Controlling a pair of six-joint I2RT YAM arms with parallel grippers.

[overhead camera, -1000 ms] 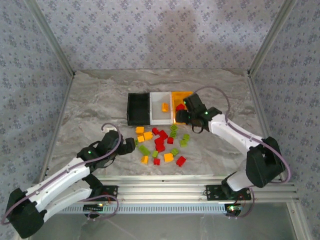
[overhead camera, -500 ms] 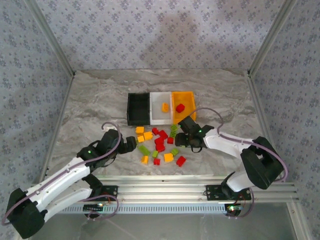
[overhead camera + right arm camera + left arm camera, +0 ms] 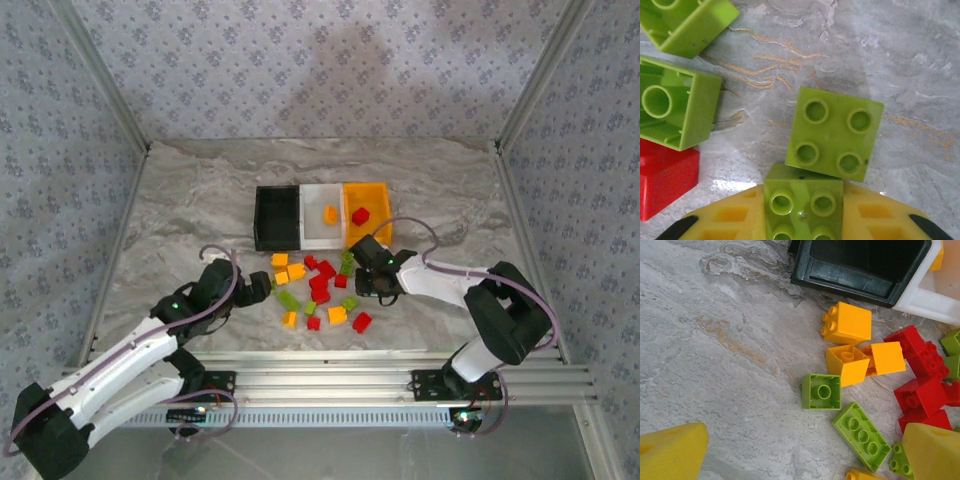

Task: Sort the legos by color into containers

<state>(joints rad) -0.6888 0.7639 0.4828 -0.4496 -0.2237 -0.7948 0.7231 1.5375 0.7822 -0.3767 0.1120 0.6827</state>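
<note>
1. Right gripper (image 3: 372, 283) has dropped from the orange bin (image 3: 366, 185) to the pile (image 3: 318, 290), fingers pinching a lime brick (image 3: 803, 200) on the table (image 3: 200, 200).
2. Left gripper (image 3: 256, 289) hovers wide open.
3. Risk: the touching lime neighbour (image 3: 834, 132) could snag and drag along.

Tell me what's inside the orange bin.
One red lego lies inside the orange bin, toward its left side. The strip of floor just behind its near wall is hidden from above.

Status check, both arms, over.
Left fingers open, by the pile. Right fingers shut on a green lego. Second green lego sits against it, ahead.
</note>
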